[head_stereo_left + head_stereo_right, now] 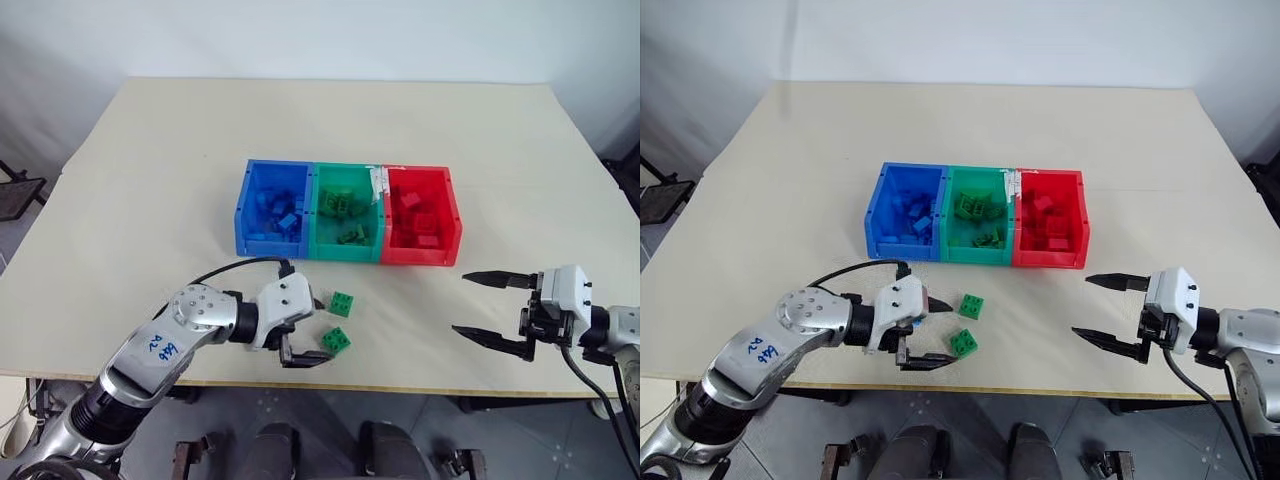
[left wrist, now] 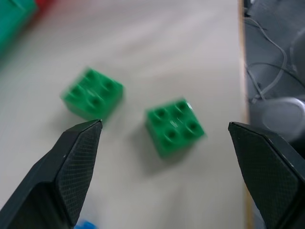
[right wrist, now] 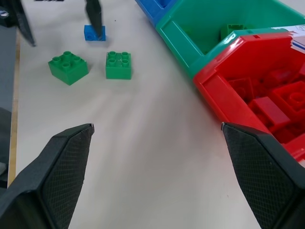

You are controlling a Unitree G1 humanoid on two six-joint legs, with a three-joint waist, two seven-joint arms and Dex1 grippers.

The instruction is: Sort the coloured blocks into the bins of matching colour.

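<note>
Your left hand (image 1: 305, 338) is spread wide and empty, low over the desk (image 1: 150, 180) near its front edge, fingers pointing toward the robot's right. Two green blocks sit loose on the desk right there: the nearer green block (image 1: 337, 340) lies just off the fingertips, roughly in line with the gap between them, not touching either finger in the left wrist view; the farther green block (image 1: 342, 303) sits just beside it, a bit closer to the bins. Both are studs up. A small blue block (image 3: 95, 33) is also on the desk next to the left hand's fingers, seen from the right wrist view. Your right hand (image 1: 492, 309) is spread wide too, holding nothing, hovering above the desk on the right side, well apart from the loose blocks, fingers pointing toward the robot's left. The three bins sit joined in a row mid-desk: blue bin (image 1: 243, 205) on the left, green bin (image 1: 316, 240) in the middle, red bin (image 1: 452, 215) on the right. Blue bin holds several blue blocks, green bin holds a few green ones, red bin holds several red ones. Exact counts inside the bins are hard to tell.
</note>
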